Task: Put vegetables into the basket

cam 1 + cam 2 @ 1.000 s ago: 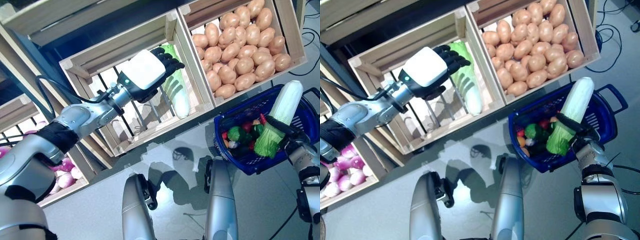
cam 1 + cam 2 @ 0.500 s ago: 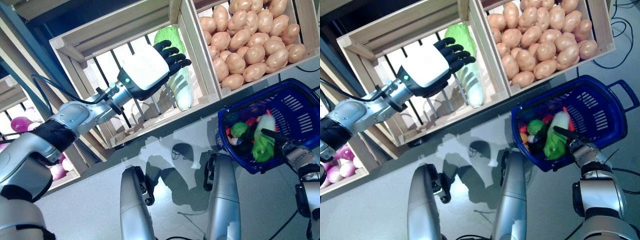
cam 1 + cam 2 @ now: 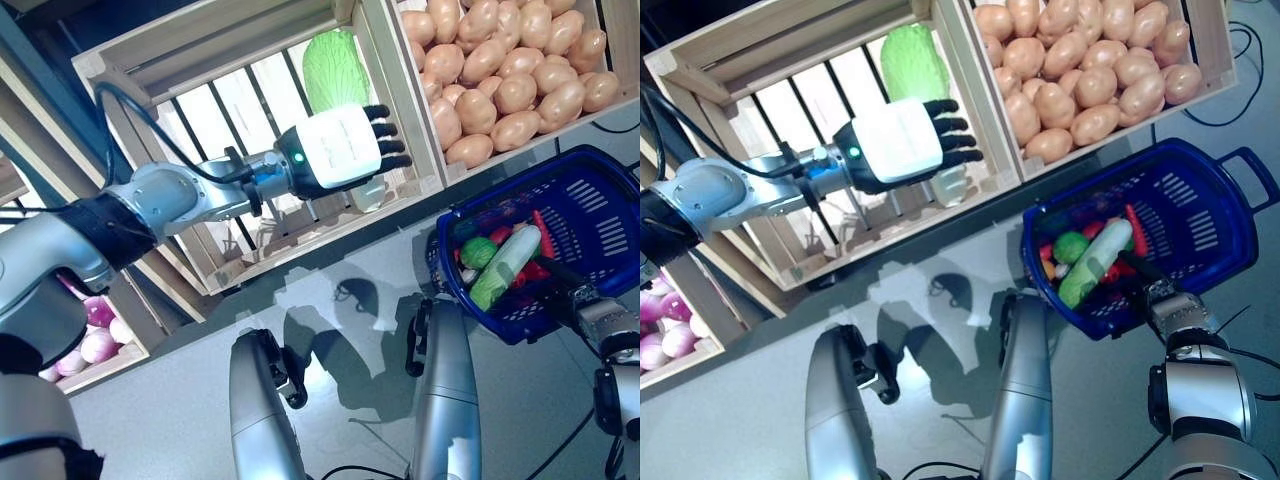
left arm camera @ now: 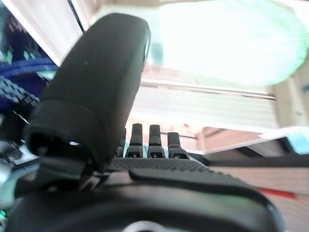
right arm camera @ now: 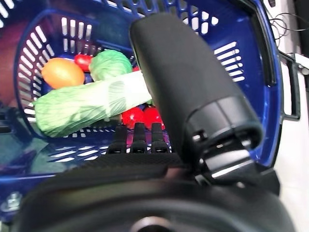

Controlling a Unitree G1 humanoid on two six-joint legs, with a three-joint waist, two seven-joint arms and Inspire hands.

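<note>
My left hand [image 3: 335, 150] is open, its fingers straight, in front of the lower part of a pale green napa cabbage [image 3: 335, 65] that stands in a wooden crate [image 3: 150, 75]. The cabbage shows past the fingers in the left wrist view [image 4: 227, 43]; I cannot tell whether they touch it. The blue basket [image 3: 600, 170] stands on the floor at the right. A long green and white cabbage [image 3: 505, 265] lies across it on a round green vegetable [image 5: 110, 63], an orange one [image 5: 63, 72] and red ones [image 5: 137, 116]. My right hand [image 3: 590, 300] is open at the basket's near rim.
The wooden stand's crates [image 3: 1200, 50] slope along the back, right above the basket. A lower crate [image 3: 110, 355] stands at the left. Grey floor [image 3: 180, 420] lies in front of the stand.
The right hand lowered the long cabbage into the basket and let it go. The left hand moved right and down in front of the crate's cabbage. The camera has shifted.
</note>
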